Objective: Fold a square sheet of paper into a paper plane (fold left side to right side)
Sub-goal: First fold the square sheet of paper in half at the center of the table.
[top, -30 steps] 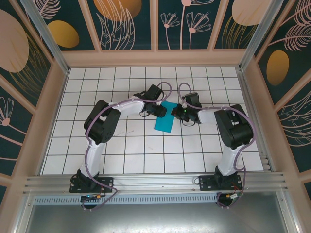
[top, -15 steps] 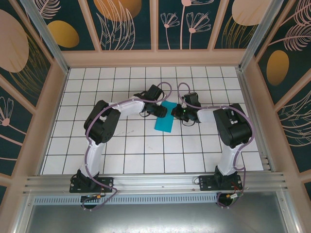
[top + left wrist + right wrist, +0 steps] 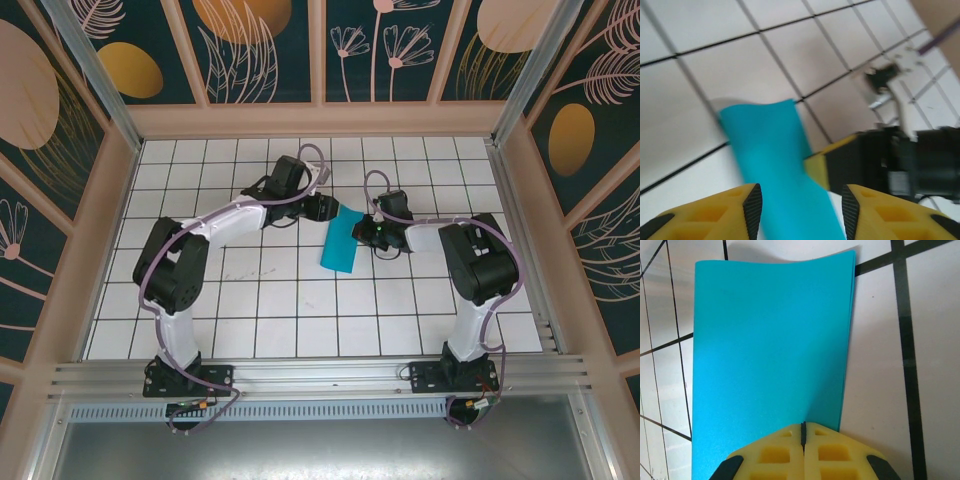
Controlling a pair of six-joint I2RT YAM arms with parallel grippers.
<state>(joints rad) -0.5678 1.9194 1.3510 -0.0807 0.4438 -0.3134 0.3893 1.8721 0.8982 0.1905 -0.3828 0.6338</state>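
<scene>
Centre of the white gridded tabletop (image 3: 300,300): a narrow folded rectangle of cyan-teal paper (image 3: 339,245). The right gripper (image 3: 366,232) rests on its right edge, jaws pressed together. Farther back, the left gripper (image 3: 333,210) hovers half-spread over the far end, perhaps touching it, though the wrist view is blurred.

A white table (image 3: 250,300) gridded with black lines carries a narrow cyan sheet of paper (image 3: 340,243) near its middle.
</scene>
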